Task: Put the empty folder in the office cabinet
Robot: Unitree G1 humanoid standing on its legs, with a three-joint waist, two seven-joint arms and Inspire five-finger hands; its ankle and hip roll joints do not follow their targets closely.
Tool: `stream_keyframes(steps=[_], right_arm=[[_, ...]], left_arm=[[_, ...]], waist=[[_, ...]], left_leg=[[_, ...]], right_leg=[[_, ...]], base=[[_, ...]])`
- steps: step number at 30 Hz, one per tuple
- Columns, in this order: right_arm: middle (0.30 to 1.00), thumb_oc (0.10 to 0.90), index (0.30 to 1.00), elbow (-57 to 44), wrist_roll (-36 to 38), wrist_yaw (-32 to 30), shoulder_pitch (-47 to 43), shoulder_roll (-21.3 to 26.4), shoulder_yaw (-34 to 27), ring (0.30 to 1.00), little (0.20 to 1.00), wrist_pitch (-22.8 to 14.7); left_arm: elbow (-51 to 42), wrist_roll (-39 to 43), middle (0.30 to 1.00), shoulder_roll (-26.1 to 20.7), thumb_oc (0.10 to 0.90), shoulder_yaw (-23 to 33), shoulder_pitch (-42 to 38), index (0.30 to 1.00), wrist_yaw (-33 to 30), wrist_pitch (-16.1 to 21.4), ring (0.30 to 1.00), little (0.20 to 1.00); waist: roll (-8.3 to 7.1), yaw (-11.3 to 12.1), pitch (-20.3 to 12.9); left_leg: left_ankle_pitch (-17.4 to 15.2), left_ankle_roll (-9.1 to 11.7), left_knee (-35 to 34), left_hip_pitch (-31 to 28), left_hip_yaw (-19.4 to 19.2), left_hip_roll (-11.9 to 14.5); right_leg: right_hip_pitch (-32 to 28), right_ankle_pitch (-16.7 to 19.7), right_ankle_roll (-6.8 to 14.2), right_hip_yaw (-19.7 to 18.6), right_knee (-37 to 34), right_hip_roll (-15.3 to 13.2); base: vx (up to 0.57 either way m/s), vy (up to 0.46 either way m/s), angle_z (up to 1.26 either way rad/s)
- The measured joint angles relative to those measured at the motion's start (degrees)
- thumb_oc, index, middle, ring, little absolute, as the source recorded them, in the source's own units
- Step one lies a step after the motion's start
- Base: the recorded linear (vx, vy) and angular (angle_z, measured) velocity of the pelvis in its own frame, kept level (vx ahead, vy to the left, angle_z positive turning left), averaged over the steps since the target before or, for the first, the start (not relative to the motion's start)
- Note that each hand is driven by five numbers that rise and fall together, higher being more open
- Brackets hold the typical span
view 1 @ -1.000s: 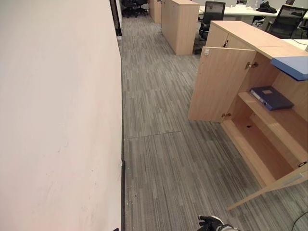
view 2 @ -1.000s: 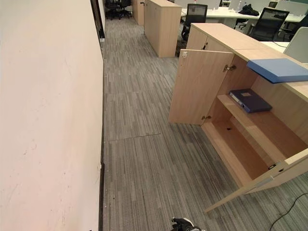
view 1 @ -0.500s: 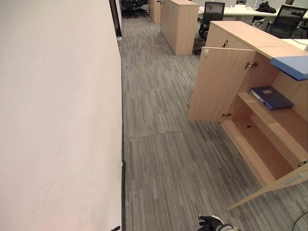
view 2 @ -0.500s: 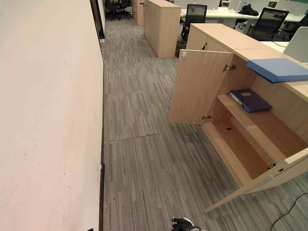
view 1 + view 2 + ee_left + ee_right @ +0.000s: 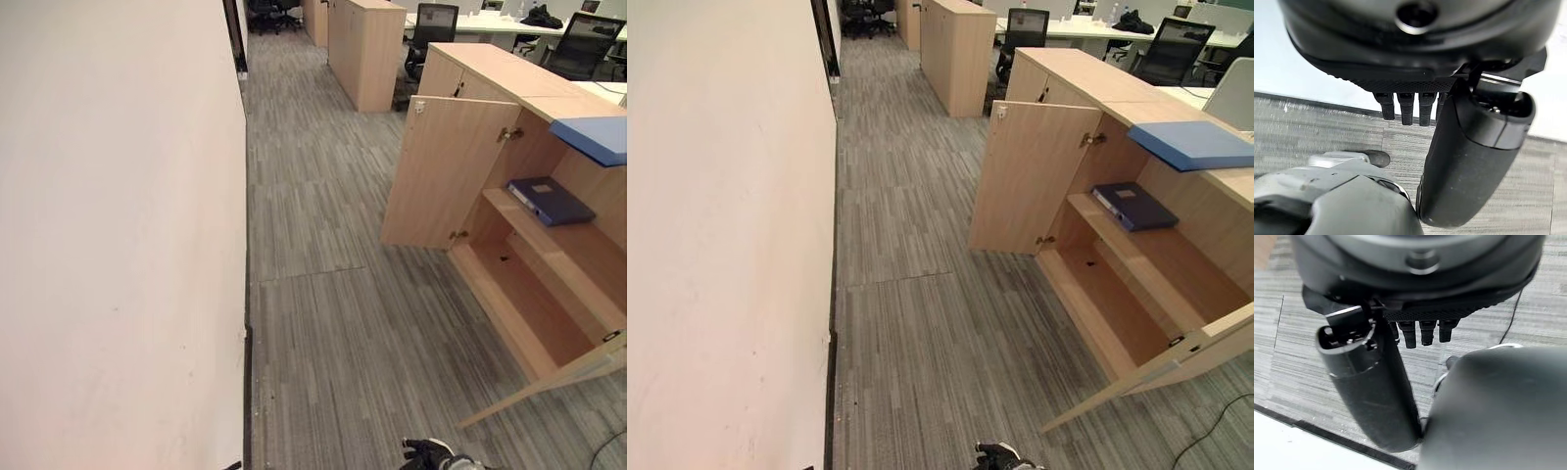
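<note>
The office cabinet (image 5: 1087, 73) of light wood stands at the right with both doors open. A dark blue folder (image 5: 1134, 206) lies flat on its upper shelf (image 5: 1161, 255). A light blue folder (image 5: 1193, 143) lies on the cabinet's top, jutting over the edge. The lower compartment (image 5: 1107, 308) holds nothing. My left hand (image 5: 1474, 147) hangs over the carpet by the wall, fingers straight, holding nothing. My right hand (image 5: 1371, 382) hangs over the carpet the same way, open and empty. My right hand is close to the cabinet's near door.
A pale wall (image 5: 118, 245) runs along the left. Grey carpet (image 5: 323, 294) lies between it and the cabinet. The far door (image 5: 446, 171) stands out into the aisle; the near door (image 5: 1176, 362) swings low at the right. Further cabinets (image 5: 367, 49), desks and office chairs (image 5: 431, 29) stand behind.
The whole picture has shifted slightly, so the camera moved a little. The folders, the cabinet doors and both hands stand as before.
</note>
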State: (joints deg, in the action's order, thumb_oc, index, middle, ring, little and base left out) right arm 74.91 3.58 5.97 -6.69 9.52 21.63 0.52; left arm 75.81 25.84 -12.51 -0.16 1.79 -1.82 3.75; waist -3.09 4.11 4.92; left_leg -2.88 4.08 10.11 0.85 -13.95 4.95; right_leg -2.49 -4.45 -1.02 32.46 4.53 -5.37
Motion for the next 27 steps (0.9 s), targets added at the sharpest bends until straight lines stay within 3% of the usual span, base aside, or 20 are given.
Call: stream_keyframes(steps=[1,2,3,5,6,7,8,10,12,14,17,18,20,21,22,23,25,26,27], right_arm=[[0.9,0.8,0.9,0.3,0.7,0.0,-0.3,-0.3,-0.2,0.9,0.9,0.1],[0.9,0.8,0.9,1.7,2.7,0.0,-0.7,-0.9,-2.0,0.9,0.9,0.1],[0.9,0.8,0.9,2.5,4.8,-0.1,-1.2,-1.0,-2.4,0.9,0.9,0.3],[0.9,0.8,0.9,3.9,7.9,-0.3,-1.4,-0.7,-3.2,0.9,0.9,0.7],[0.9,0.8,0.9,4.4,9.3,-0.4,-1.5,-0.8,-3.2,0.9,0.9,1.1],[0.9,0.8,0.9,4.5,10.3,-0.4,-1.6,-0.8,-3.2,0.9,0.9,1.2],[0.9,0.8,0.9,4.6,11.3,-0.3,-1.8,-0.7,-3.1,0.9,0.9,1.2],[0.9,0.8,0.9,5.1,11.7,-0.2,-2.3,-0.7,-3.2,0.9,0.9,1.2],[0.9,0.8,0.9,6.6,12.3,-0.1,-2.7,0.1,-3.3,0.9,0.9,1.1],[0.9,0.8,0.9,6.9,12.3,-0.1,-2.7,1.0,-4.1,0.9,0.9,1.0],[0.9,0.8,0.9,8.4,12.2,-0.2,-2.4,1.3,-4.4,0.9,0.9,0.7],[0.9,0.8,0.9,8.9,12.0,-0.1,-1.9,1.5,-4.6,0.9,0.9,0.3],[0.9,0.8,0.9,10.5,10.9,0.0,0.1,1.6,-5.7,0.9,0.9,0.7],[0.9,0.8,0.9,11.4,10.5,0.4,1.2,1.8,-7.1,0.9,0.9,1.0],[0.9,0.8,0.9,11.6,10.6,0.4,2.1,2.0,-7.2,0.9,0.9,1.1],[0.9,0.8,0.9,11.1,10.6,0.5,3.7,1.6,-8.4,0.9,0.9,1.0],[0.9,0.8,0.9,10.1,10.6,0.7,4.7,1.7,-8.8,0.9,0.9,0.9],[0.9,0.8,0.9,10.3,10.6,0.7,5.0,1.7,-8.8,0.9,0.9,0.7],[0.9,0.8,0.9,10.2,10.0,1.0,4.3,1.7,-8.8,0.9,0.9,0.9]], left_arm=[[0.2,1.7,0.9,-0.2,0.8,1.3,-0.4,0.9,0.0,0.0,0.9,0.9],[0.1,5.3,0.9,-0.1,0.8,4.1,-1.2,0.9,0.0,0.2,0.9,0.9],[0.2,8.8,0.9,0.4,0.8,5.9,-1.0,0.9,0.0,0.4,0.9,0.9],[0.5,11.8,0.9,1.1,0.8,6.8,-1.9,0.9,-0.2,0.1,0.9,0.9],[1.9,12.3,0.9,1.1,0.8,6.7,-2.0,0.9,-0.3,-0.4,0.9,0.9],[2.8,12.3,0.9,1.2,0.8,6.5,-2.2,0.9,-0.4,-0.6,0.9,0.9],[4.0,12.2,0.9,1.6,0.8,5.4,-2.2,0.9,-0.5,-1.3,0.9,0.9],[4.7,11.5,0.9,1.9,0.8,2.4,-1.9,0.9,-0.5,-1.9,0.9,0.9],[4.7,7.3,0.9,2.1,0.8,-0.4,-1.9,0.9,-0.2,-2.6,0.9,0.9],[4.7,4.2,0.9,2.0,0.8,-1.6,-2.3,0.9,-0.1,-2.4,0.9,0.9],[5.1,1.3,0.9,1.7,0.8,-1.0,-0.8,0.9,0.0,-2.4,0.9,0.9],[5.5,0.6,0.9,1.8,0.8,0.4,-0.6,0.9,0.0,-2.7,0.9,0.9],[5.8,0.4,0.9,1.7,0.8,1.5,-0.1,0.9,0.0,-2.6,0.9,0.9],[5.7,0.2,0.9,1.6,0.8,2.0,0.7,0.9,0.0,-2.5,0.9,0.9],[5.5,0.2,0.9,1.6,0.8,2.0,1.0,0.9,0.0,-2.5,0.9,0.9],[5.1,0.2,0.9,1.3,0.8,2.2,1.3,0.9,0.0,-2.4,0.9,0.9],[5.2,0.3,0.9,1.5,0.8,2.5,1.8,0.9,0.1,-2.5,0.9,0.9],[4.9,0.2,0.9,1.4,0.8,2.3,2.2,0.9,0.1,-2.4,0.9,0.9],[4.5,0.3,0.9,1.0,0.8,1.5,2.3,0.9,0.1,-2.2,0.9,0.9]], waist=[[-0.64,0.7,0.6],[-1.53,2.0,1.7],[-1.01,3.9,1.9],[0.08,4.6,3.0],[0.09,4.5,3.0],[-0.1,4.4,3.5],[-0.71,4.2,3.8],[-0.21,4.5,4.2],[1.92,4.8,4.7],[3.53,5.2,4.8],[3.49,6.0,3.2],[4.12,5.7,2.3],[3.86,5.8,-0.6],[2.69,5.7,-2.5],[3.0,5.4,-3.5],[1.03,5.2,-3.9],[0.09,4.8,-5.0],[-0.03,4.5,-5.4],[-1.0,3.8,-5.9]], left_leg=[[0.1,0.3,3.9,1.6,0.0,0.9],[0.1,1.1,14.9,6.3,0.0,2.7],[1.9,3.6,24.0,10.3,1.1,4.8],[7.0,4.9,38.1,19.3,6.9,7.3],[6.5,4.3,37.6,21.4,7.3,7.0],[6.3,4.0,34.6,21.6,7.6,6.5],[6.7,4.5,24.5,21.5,7.1,5.5],[7.7,4.6,11.1,19.7,6.2,5.5],[11.5,6.4,-12.6,15.9,6.2,5.5],[13.4,7.5,-15.4,17.0,5.3,6.1],[13.7,6.9,-15.1,15.9,2.6,6.4],[14.6,6.2,-15.1,14.9,1.0,6.5],[15.5,4.8,-15.1,13.2,-0.6,5.7],[15.9,2.6,-15.3,11.7,-1.7,4.4],[16.5,0.2,-15.4,10.5,-1.5,3.3],[16.3,-5.0,-15.4,7.8,-2.5,0.7],[12.6,-8.0,-15.4,3.8,-3.8,-2.4],[11.7,-8.6,-15.4,3.1,-3.9,-3.3],[9.3,-9.3,-15.4,0.9,-3.7,-6.2]], right_leg=[[0.0,-0.4,-0.3,-0.3,0.0,0.4],[0.0,-1.2,-1.7,-1.6,0.6,0.6],[-0.5,-1.5,-2.7,-2.3,0.2,2.4],[-1.3,-1.1,-4.8,-3.1,0.3,4.2],[-1.5,-1.4,-4.8,-3.7,0.2,4.4],[-1.2,-1.4,-4.8,-3.8,-0.1,4.3],[-0.9,-1.4,-4.7,-4.2,-1.3,4.6],[-1.4,-1.1,-4.1,-5.2,-2.9,5.5],[-2.9,-0.4,-3.9,-5.3,-6.0,7.8],[-3.9,-0.2,-4.4,-5.7,-6.3,8.7],[-5.8,-0.5,-4.0,-8.6,-6.7,8.6],[-7.2,-0.8,-3.0,-9.1,-7.9,8.8],[-8.2,-1.9,-1.2,-9.7,-8.5,8.2],[-8.7,-2.5,0.5,-9.6,-7.7,7.1],[-9.4,-3.2,1.7,-9.4,-6.7,6.2],[-10.7,-4.8,4.6,-8.9,-3.9,2.7],[-9.8,-5.7,6.1,-6.7,6.9,-3.0],[-9.4,-5.9,6.4,-5.7,9.6,-4.6],[-6.6,-6.7,7.5,-3.7,21.2,-10.3]], base=[[0.05,-0.313,-0.27],[0.01,-0.165,-0.47],[0.04,-0.19,-0.5],[0.15,0.026,-0.4],[0.18,0.097,-0.28],[0.31,0.196,-0.29],[0.38,0.214,-0.3],[0.38,0.223,-0.27],[0.41,0.246,-0.04],[0.35,0.229,0.01],[0.36,0.245,-0.38],[0.59,0.421,-0.44],[0.47,0.394,-0.18],[0.44,0.424,-0.06],[0.44,0.455,-0.03],[0.31,0.334,-0.07],[0.34,0.46,-0.01],[0.36,0.558,0.15],[0.22,0.378,0.22]])
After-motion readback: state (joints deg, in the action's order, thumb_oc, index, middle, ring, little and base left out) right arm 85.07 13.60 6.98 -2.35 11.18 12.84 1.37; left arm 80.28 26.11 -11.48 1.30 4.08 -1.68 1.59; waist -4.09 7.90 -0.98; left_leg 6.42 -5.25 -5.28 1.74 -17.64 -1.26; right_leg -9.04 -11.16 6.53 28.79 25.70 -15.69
